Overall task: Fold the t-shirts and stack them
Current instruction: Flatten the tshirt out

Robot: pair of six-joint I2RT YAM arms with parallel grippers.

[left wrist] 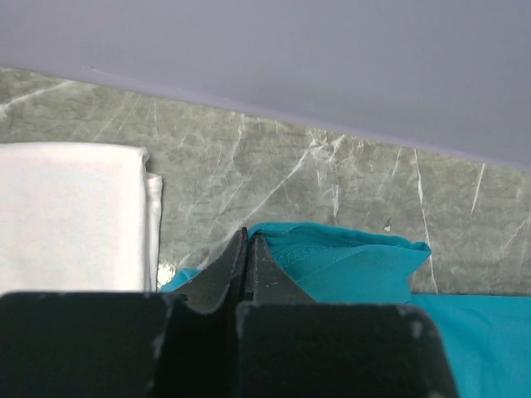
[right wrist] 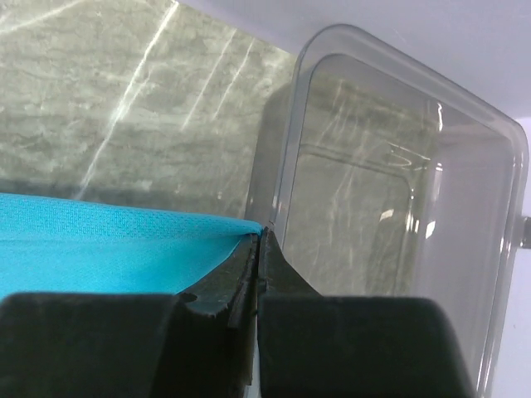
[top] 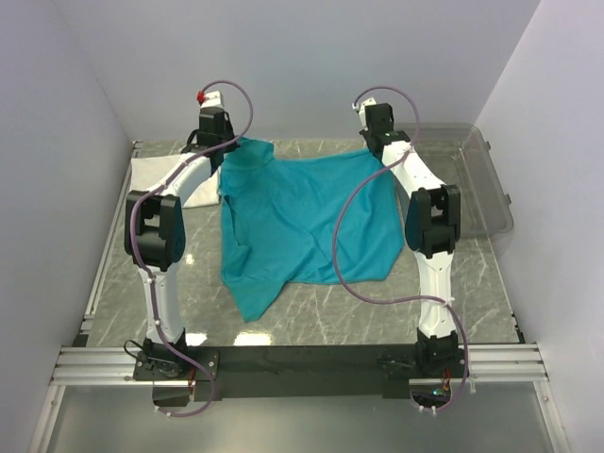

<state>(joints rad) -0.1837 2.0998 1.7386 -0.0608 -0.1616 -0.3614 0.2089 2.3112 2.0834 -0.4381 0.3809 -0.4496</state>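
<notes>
The teal t-shirt (top: 302, 222) lies spread on the marble table, its far edge lifted between my two grippers. My left gripper (top: 225, 151) is shut on its far left corner; in the left wrist view the gripper (left wrist: 248, 235) pinches the teal t-shirt (left wrist: 348, 265). My right gripper (top: 382, 149) is shut on the far right corner; in the right wrist view the gripper (right wrist: 258, 240) holds the taut teal edge (right wrist: 108, 245). A white folded t-shirt (top: 156, 175) lies at the far left, partly behind the left arm, and also shows in the left wrist view (left wrist: 70, 215).
A clear plastic bin (top: 477, 184) stands at the far right of the table, close beside my right gripper; its rim (right wrist: 290, 157) is just right of the fingers. White walls enclose the table on three sides.
</notes>
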